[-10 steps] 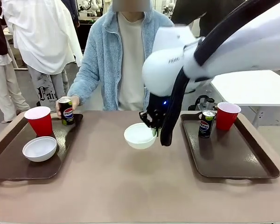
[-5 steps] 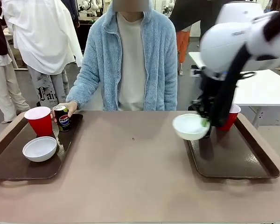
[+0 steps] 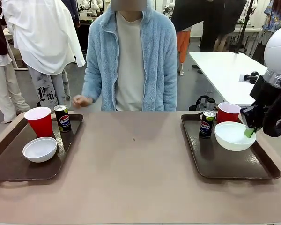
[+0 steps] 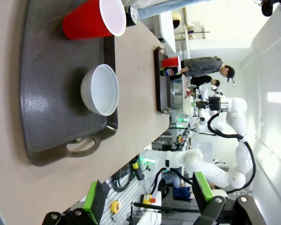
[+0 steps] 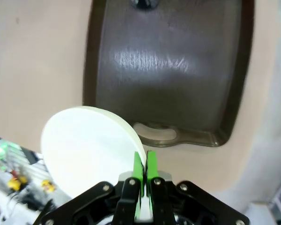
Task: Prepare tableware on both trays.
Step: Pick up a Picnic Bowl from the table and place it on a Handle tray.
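Glossy dark plastic right tray (image 5: 178,70), smooth white bowl (image 3: 233,136), matt brown table (image 3: 131,173), fluffy blue fleece jacket (image 3: 157,56)

Robotics lab, shared floor. Brown desk (image 3: 131,178) at centre; white table (image 3: 225,70) at upper right; people standing along the top edge. Bottom of left wrist view: cabling and an emergency-stop box (image 4: 149,199).

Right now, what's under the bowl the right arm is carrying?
The bowl, pinched at its rim by the right tool, hangs over the right tray. Bare brown tray floor shows around it; the patch directly beneath is covered.
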`<state>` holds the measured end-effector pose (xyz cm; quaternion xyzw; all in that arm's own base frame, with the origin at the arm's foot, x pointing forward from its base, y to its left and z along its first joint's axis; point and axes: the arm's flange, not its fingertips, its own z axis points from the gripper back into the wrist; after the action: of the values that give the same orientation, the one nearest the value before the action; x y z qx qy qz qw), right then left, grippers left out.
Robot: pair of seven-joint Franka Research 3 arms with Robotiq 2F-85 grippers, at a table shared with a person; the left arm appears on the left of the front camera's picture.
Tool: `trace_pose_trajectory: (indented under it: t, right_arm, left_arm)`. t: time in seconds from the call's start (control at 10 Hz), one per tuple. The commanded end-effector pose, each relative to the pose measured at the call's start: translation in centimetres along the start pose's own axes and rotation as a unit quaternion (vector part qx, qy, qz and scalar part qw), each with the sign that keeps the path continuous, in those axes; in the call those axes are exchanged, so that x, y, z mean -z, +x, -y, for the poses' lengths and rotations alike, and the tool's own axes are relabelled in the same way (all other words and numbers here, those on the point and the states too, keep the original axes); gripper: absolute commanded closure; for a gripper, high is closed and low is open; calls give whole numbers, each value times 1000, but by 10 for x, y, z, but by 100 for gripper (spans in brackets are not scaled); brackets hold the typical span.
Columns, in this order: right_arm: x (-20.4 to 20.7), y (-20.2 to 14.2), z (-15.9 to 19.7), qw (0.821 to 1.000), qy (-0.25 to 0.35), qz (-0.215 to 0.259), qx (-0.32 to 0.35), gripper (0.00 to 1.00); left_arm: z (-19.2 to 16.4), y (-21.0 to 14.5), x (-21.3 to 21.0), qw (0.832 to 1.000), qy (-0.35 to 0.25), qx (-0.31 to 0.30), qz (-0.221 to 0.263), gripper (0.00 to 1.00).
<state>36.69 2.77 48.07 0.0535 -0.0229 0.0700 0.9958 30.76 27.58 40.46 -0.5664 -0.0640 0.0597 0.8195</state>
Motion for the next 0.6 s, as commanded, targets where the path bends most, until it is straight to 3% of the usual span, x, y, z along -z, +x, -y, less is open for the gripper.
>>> trace_pose_trajectory:
  t: [0.0, 0.4, 0.5]
  right_arm:
    - [1, 14, -20, 1000, -5, -4, -11, 100]
    - [2, 8, -18, 1000, -10, -5, -18, 96]
    - [20, 27, -6, 998, -26, 2, -50, 96]
  left_arm:
    - [2, -1, -1, 1000, -4, 3, 2, 1]
    - [2, -1, -1, 1000, -4, 3, 2, 1]
    - [2, -1, -1, 1000, -4, 3, 2, 1]
